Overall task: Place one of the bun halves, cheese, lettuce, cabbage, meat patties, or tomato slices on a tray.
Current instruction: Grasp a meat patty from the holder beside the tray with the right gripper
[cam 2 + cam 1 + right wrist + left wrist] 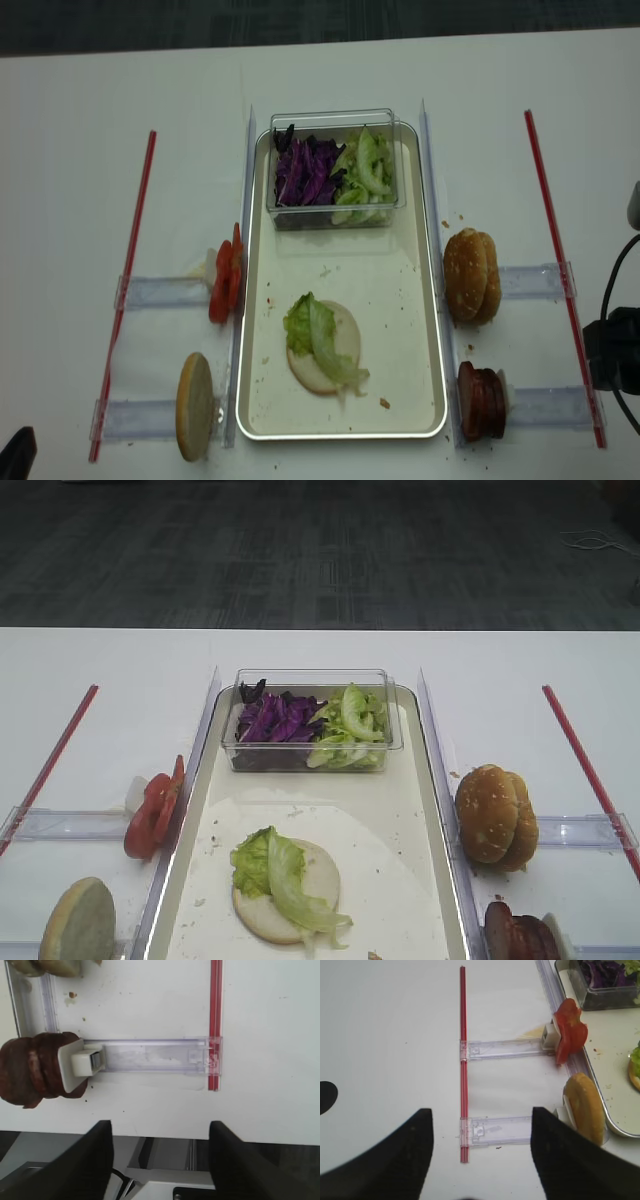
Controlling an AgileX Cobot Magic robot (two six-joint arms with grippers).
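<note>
Bun base w/ green lettuce leaf point(285, 880) already on long cream tray point(420, 810); right tool point(161, 1160) part open, empty, near stacked reddish-brown patties point(35, 1070) at right—prob. next: grab one.

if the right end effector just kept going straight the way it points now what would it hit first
Probably the clear plastic rail on the white table, straight ahead of the open right end effector. The meat patties sit off to one side. Depth is unclear.

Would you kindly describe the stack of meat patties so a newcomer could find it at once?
Start at the long tray in the middle. Just outside its right rim, nearest corner, the meat patties stand on edge in a clear holder. They are dark reddish-brown discs, unlike the golden buns behind them.
</note>
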